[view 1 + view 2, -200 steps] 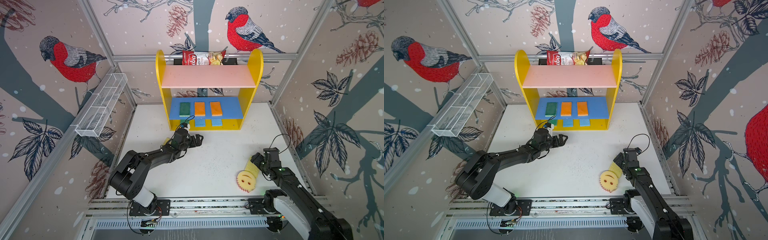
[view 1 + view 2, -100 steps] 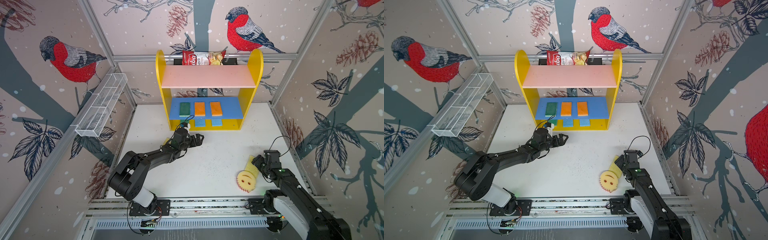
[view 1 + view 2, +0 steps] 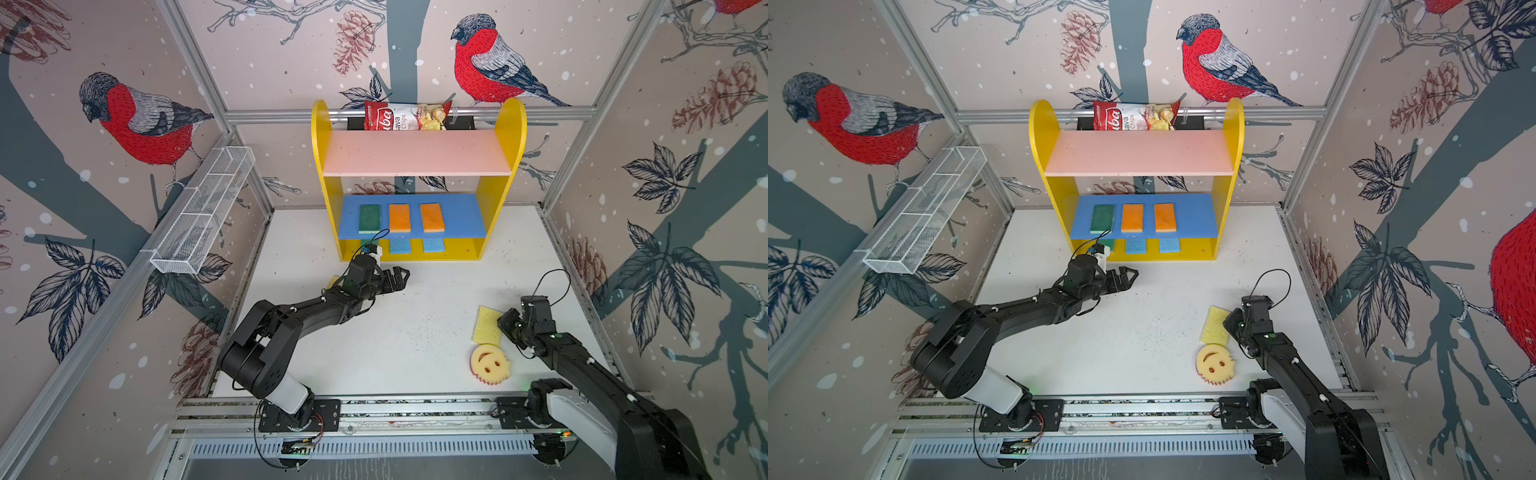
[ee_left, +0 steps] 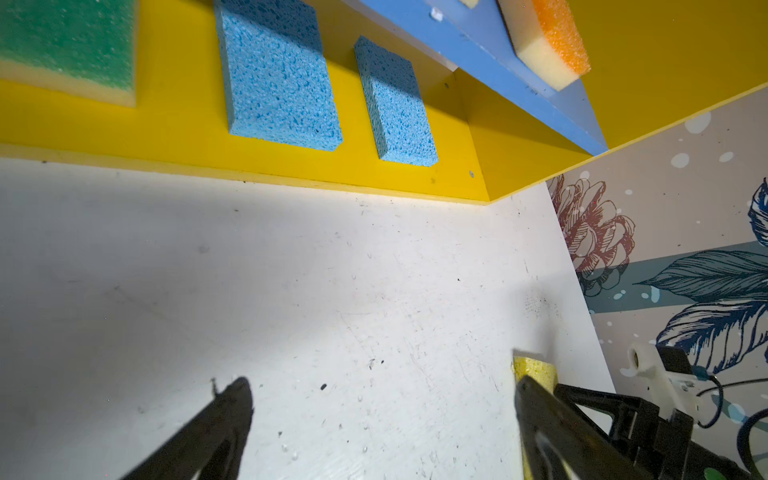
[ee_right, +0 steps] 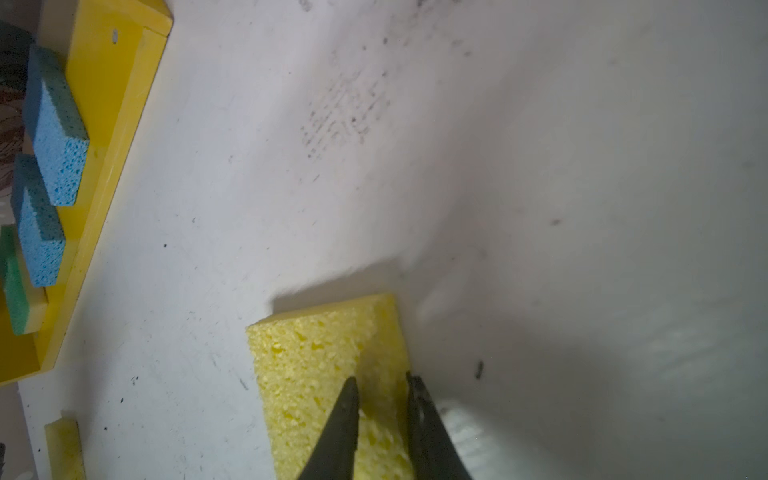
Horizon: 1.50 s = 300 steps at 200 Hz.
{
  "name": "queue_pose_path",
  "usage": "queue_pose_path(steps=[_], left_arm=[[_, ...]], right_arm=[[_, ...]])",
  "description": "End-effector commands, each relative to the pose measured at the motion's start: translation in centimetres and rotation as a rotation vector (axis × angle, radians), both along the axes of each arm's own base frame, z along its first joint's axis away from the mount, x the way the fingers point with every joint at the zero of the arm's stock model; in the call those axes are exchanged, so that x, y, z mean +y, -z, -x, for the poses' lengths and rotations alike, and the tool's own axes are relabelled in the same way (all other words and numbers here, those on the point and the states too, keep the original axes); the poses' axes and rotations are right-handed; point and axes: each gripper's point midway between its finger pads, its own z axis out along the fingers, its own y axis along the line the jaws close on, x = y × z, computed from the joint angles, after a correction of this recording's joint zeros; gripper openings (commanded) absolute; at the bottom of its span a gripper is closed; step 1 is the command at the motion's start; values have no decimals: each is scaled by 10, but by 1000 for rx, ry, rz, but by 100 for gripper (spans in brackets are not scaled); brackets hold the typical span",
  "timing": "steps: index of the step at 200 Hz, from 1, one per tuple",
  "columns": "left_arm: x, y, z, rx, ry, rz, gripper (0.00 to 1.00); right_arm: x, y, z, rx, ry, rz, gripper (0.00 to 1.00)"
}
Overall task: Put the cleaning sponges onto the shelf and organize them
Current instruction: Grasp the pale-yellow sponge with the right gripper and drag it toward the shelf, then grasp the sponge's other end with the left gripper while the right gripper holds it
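Observation:
My right gripper [image 3: 505, 326] [image 5: 382, 377] is shut on the edge of a flat yellow sponge [image 3: 486, 326] [image 5: 324, 353] on the white table at front right. The round smiley-face sponge [image 3: 489, 365] lies just in front of it. My left gripper [image 3: 401, 277] [image 4: 382, 381] hangs open and empty over the table before the shelf [image 3: 322, 166]. Its blue board carries a green sponge [image 3: 369, 218] and two orange ones [image 3: 400, 217]. Two blue sponges [image 4: 278, 79] and a green one [image 4: 70, 45] lie on the yellow base. Another yellow sponge [image 3: 332, 281] peeks out beside the left wrist.
A red-and-white chips bag [image 3: 405, 117] sits behind the shelf's pink top board. A white wire-mesh basket [image 3: 199, 216] hangs on the left wall. Patterned walls enclose the table on three sides, and a metal rail [image 3: 374, 409] runs along the front.
The right gripper's jaws have closed from wide open onto the yellow sponge's edge. The left arm has not moved.

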Motion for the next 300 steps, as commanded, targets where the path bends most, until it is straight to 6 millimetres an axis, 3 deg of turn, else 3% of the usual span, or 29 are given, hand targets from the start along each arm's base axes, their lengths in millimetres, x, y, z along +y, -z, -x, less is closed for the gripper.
queue_pose_path(steps=[1, 33, 67, 109, 138, 178, 235, 271, 300], left_arm=[[5, -14, -7, -47, -35, 2, 97], [31, -23, -8, -81, -150, -59, 97], [56, -30, -5, -135, -250, -84, 97], [67, -27, 3, -120, -275, -100, 97], [54, -27, 11, -108, -194, -67, 95], [31, -32, 23, -100, -54, 3, 94], [5, -36, 44, -101, 53, 114, 96], [-17, -34, 58, -105, 116, 113, 95], [-22, -26, 61, -84, 117, 114, 94]], right_arm=[[10, -9, -13, -42, -20, -9, 23], [20, -1, -15, -7, -63, 40, 22], [32, 4, -21, -4, -102, 41, 2], [52, -19, -42, -90, -161, 58, 0], [75, -45, -58, -166, -231, 99, 0], [127, -90, -70, -296, -381, 152, 0], [198, -112, -70, -365, -556, 99, 0], [228, -113, -67, -368, -638, 50, 0], [251, -120, -58, -395, -718, -17, 0]])
